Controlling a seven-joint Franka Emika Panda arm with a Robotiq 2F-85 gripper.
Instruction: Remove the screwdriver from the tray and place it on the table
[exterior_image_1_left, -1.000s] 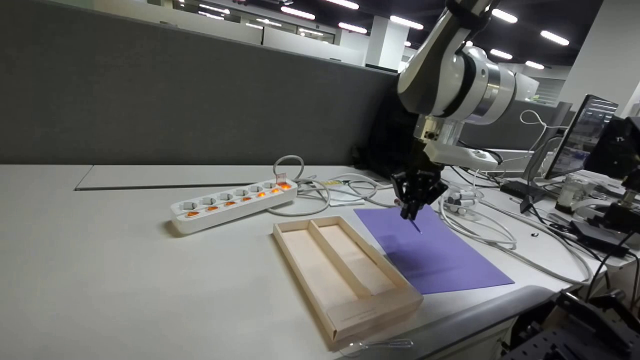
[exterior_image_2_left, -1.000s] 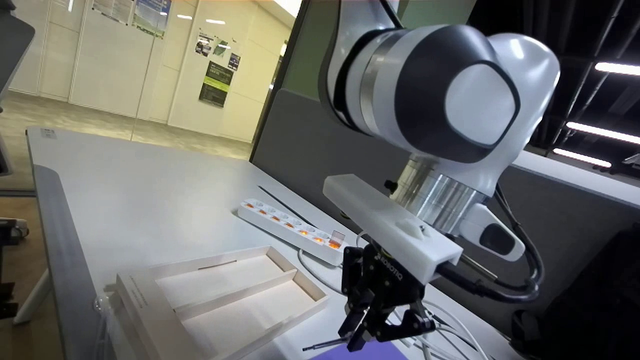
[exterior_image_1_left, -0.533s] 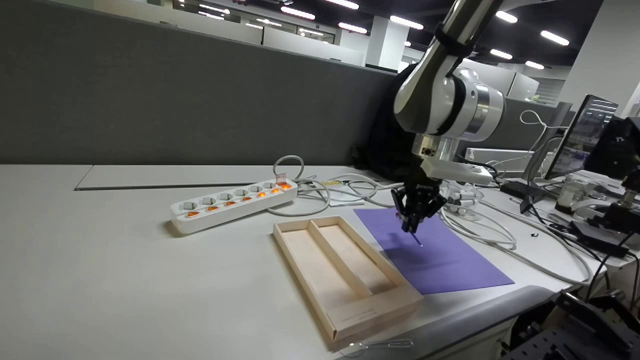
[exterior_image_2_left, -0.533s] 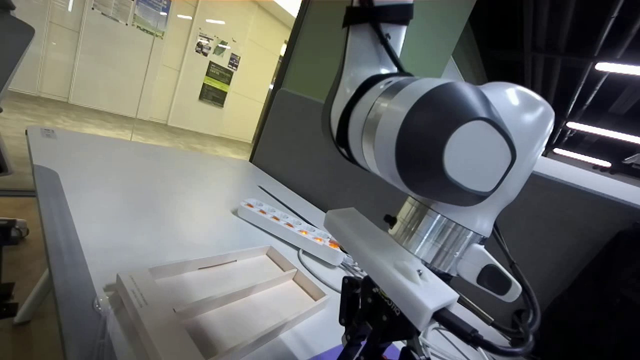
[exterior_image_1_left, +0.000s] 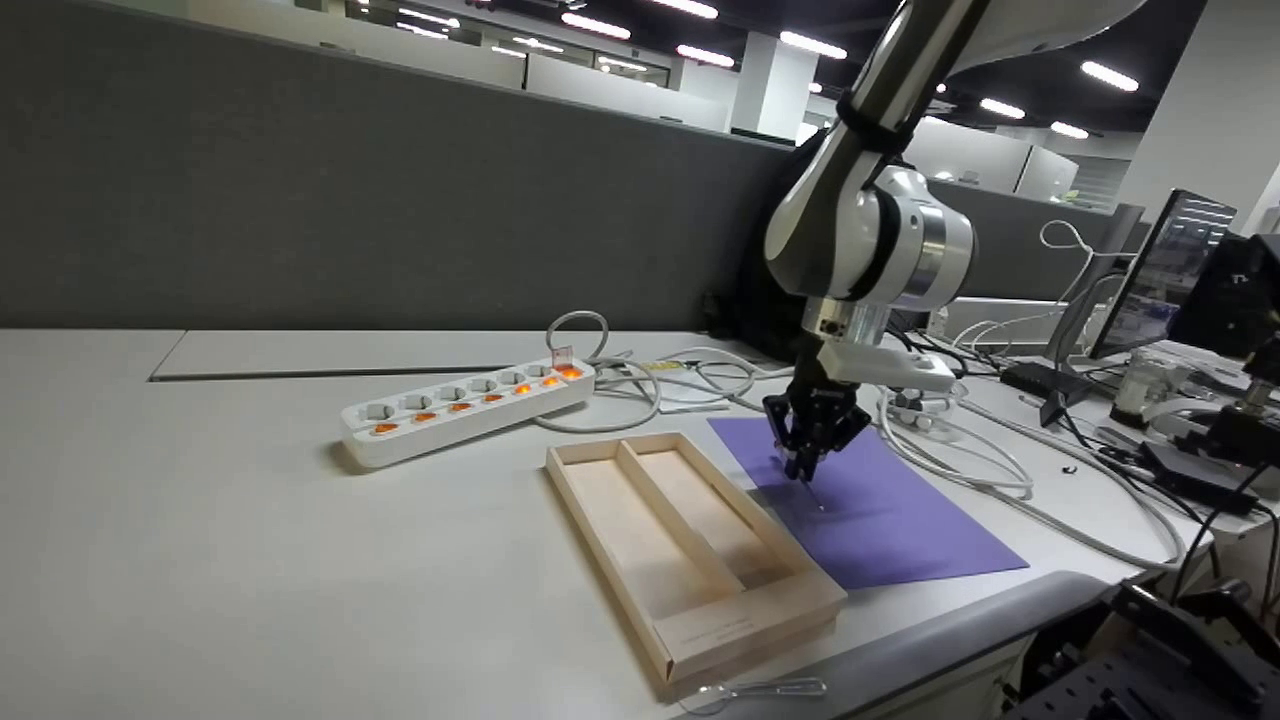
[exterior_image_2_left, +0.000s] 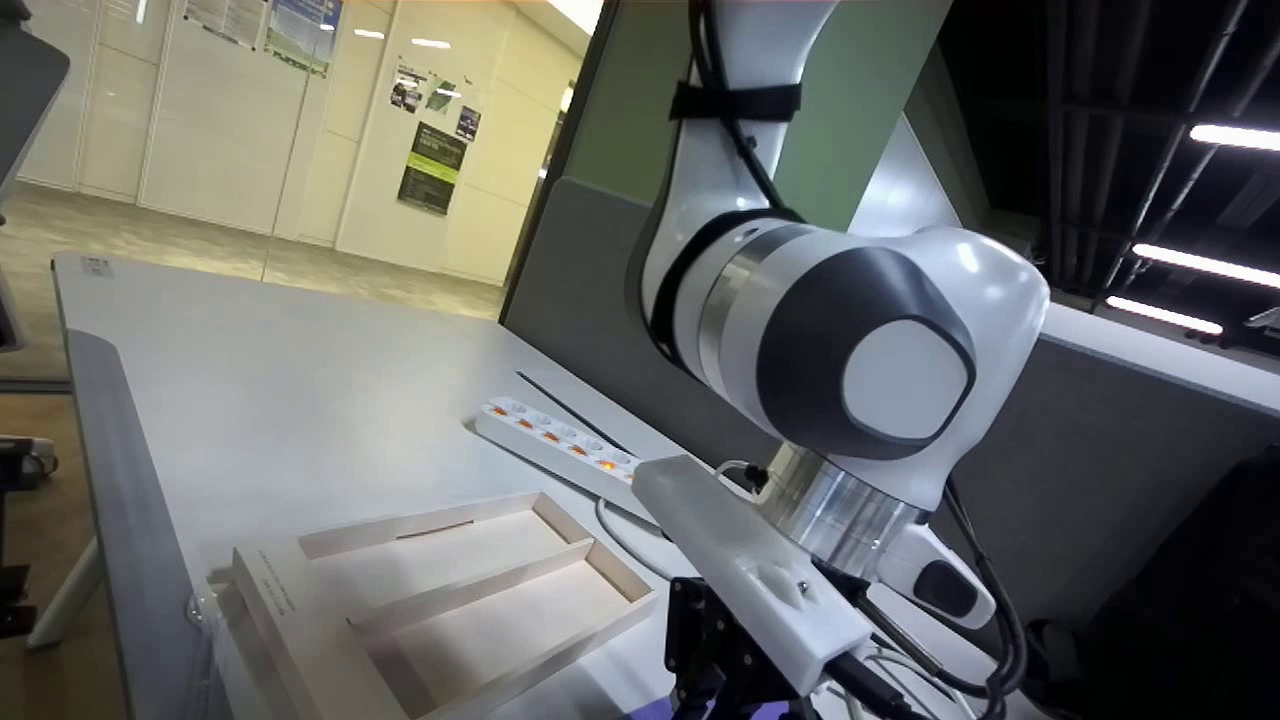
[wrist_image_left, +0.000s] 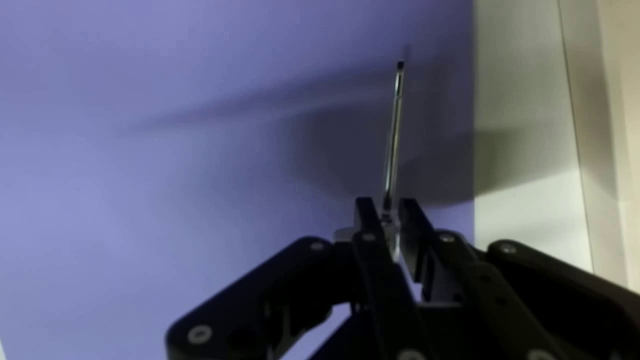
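Note:
My gripper (exterior_image_1_left: 802, 470) is shut on the screwdriver (exterior_image_1_left: 817, 498) and holds it above the purple sheet. In the wrist view the fingertips (wrist_image_left: 387, 211) close round the handle end, and the thin metal shaft (wrist_image_left: 395, 130) points up the picture. The tip looks close above the sheet; I cannot tell whether it touches. The light-wood tray (exterior_image_1_left: 750, 618) holds nothing that I can see in its two compartments; it also shows in an exterior view (exterior_image_2_left: 300, 625). The pale table (exterior_image_1_left: 300, 580) lies under everything. In an exterior view the fingers of my gripper are cut off at the bottom edge.
The purple sheet (exterior_image_1_left: 920, 540) lies beside the tray. A white power strip (exterior_image_1_left: 470, 410) stands behind the tray, with white cables (exterior_image_1_left: 700, 375) beyond it. More cables (exterior_image_1_left: 960, 470) run beside the sheet. A clear plastic piece (exterior_image_1_left: 760, 688) lies at the table's front edge.
My gripper has moved down toward the purple sheet with the screwdriver held, and lately sideways toward the tray. The tray has not moved.

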